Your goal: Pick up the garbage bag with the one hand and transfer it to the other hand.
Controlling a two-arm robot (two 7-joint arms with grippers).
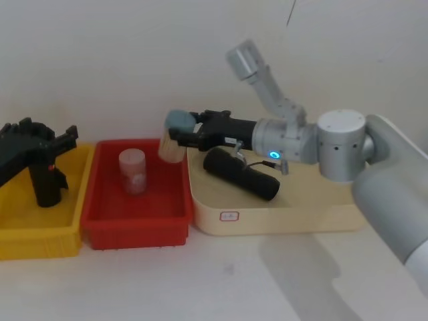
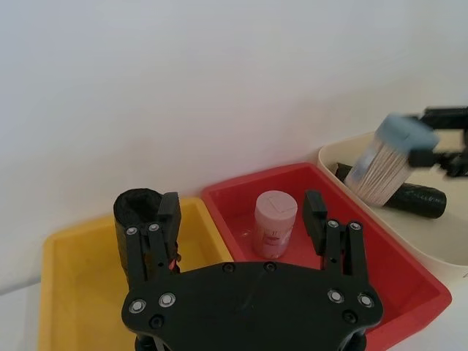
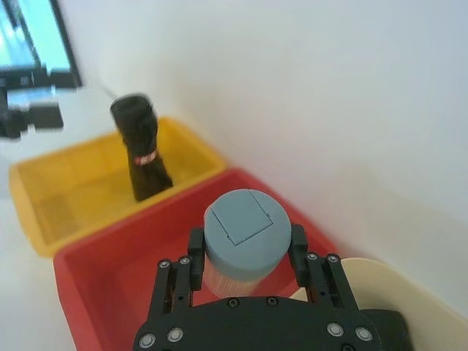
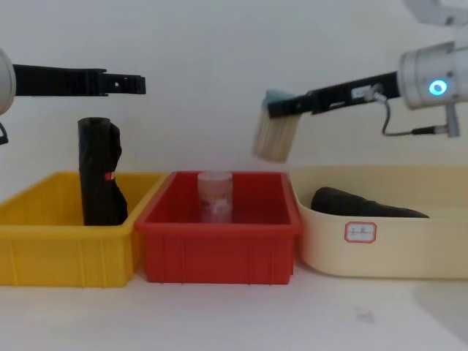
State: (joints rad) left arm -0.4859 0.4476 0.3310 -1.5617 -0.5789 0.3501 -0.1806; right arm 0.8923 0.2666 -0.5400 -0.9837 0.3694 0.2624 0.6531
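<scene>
Chest view: the right gripper point(image 4: 278, 110) is seen held out above the seam between the red bin point(image 4: 219, 252) and the cream tray point(image 4: 409, 248), its fingers pinching a blue-capped jar point(image 4: 276, 139) that hangs tilted from them. The left gripper point(image 4: 135, 84) is held level above the yellow bin point(image 4: 58, 256), its fingers spread with nothing between them, as is shown in the left wrist view. The garbage bag point(image 4: 365, 203) is taken to be the thick black roll lying on its side in the cream tray, below and behind the right gripper; its label band cannot be made out. A slimmer black roll point(image 4: 99, 172) with a red mark stands upright in the yellow bin, and a pink jar point(image 4: 215, 196) stands in the red bin. The bag is judged not yet picked up. Trouble could be caused by the occupied right fingers, since the bag cannot be gripped until the jar is put down, and a careless release could send the jar onto the bin rim. The slimmer roll under the left gripper could also be mistaken for the bag, and a lying roll may slip if it is pinched off-centre.
</scene>
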